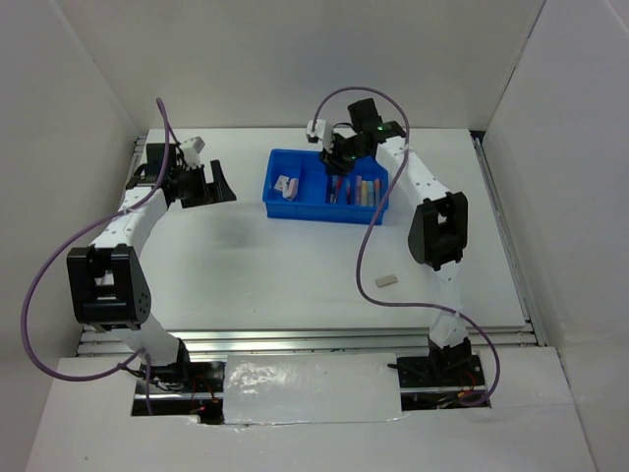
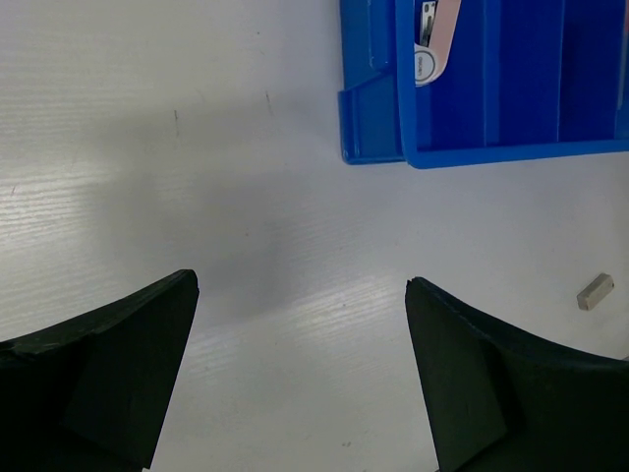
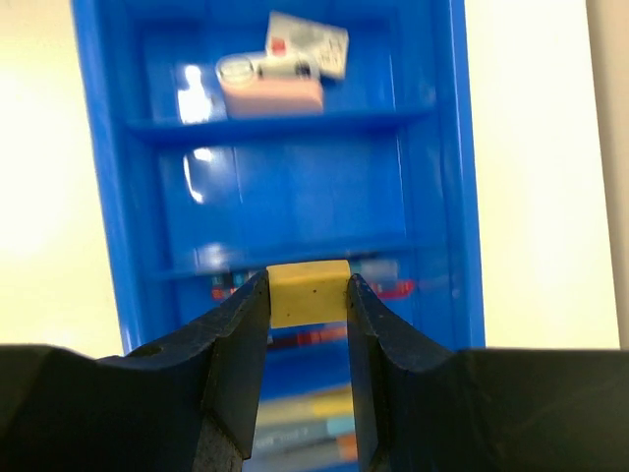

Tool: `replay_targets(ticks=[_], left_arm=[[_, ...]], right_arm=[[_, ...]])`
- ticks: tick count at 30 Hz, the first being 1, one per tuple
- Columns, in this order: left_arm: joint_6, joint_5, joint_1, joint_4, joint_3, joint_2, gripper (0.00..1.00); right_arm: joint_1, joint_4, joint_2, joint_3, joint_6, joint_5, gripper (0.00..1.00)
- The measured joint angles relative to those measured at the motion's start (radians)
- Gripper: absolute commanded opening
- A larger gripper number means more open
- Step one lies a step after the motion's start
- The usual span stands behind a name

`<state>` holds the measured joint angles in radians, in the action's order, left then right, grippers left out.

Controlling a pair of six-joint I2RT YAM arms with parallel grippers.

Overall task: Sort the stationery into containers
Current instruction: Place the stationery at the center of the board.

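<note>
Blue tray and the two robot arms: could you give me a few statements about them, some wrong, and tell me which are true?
1. The right gripper pinches a small yellowish block above the blue tray. True.
2. The left gripper is clamped on a pen. False: its jaws stand wide open and empty over the bare table.
3. Every loose piece is already in the tray. False: a small pale piece lies on the table, outside the tray.
4. In the top view, the pens and markers lie in the tray's right-hand part. True.
</note>
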<state>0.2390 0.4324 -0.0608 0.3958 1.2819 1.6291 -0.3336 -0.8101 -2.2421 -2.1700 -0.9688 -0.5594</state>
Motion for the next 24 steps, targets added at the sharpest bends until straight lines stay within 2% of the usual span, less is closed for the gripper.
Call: replay_targets(ticks=[2,5,8,9,11,12,13,16,24], left_arm=[[0.000,0.000,0.000,0.000,-0.008,-0.005,0.99],[0.000,0.000,0.000,0.001,-0.020,-0.018,0.99],[0.000,0.000,0.000,0.001,-0.029,-0.030,0.99],[0.000,0.000,0.000,0.001,-0.031,-0.033,0.99],[0.000,0.000,0.000,0.001,-0.034,-0.039,0.99],[0.000,0.000,0.000,0.001,-0.036,-0.041,0.99],[0.000,0.000,0.000,0.001,-0.038,-0.043,0.99],[-0.001,0.000,0.000,0.002,-0.041,-0.045,0.99],[-0.011,0.011,0.014,0.000,-0.056,-0.061,0.99]], right_arm=[[-0.023,0.019,-0.005,-0.006,0.012,-0.003,0.02],[-0.056,0.051,-0.020,-0.014,0.031,-0.005,0.11],[-0.081,0.074,-0.046,-0.018,0.039,-0.002,0.24],[-0.088,0.079,-0.055,-0.018,0.040,0.001,0.36],[-0.096,0.082,-0.074,-0.018,0.042,0.008,0.46],[-0.098,0.084,-0.084,-0.018,0.044,0.011,0.56],[-0.098,0.085,-0.091,-0.018,0.047,0.017,0.59],[-0.098,0.085,-0.101,-0.018,0.061,0.027,0.63],[-0.098,0.119,-0.058,0.006,0.149,0.018,0.64]])
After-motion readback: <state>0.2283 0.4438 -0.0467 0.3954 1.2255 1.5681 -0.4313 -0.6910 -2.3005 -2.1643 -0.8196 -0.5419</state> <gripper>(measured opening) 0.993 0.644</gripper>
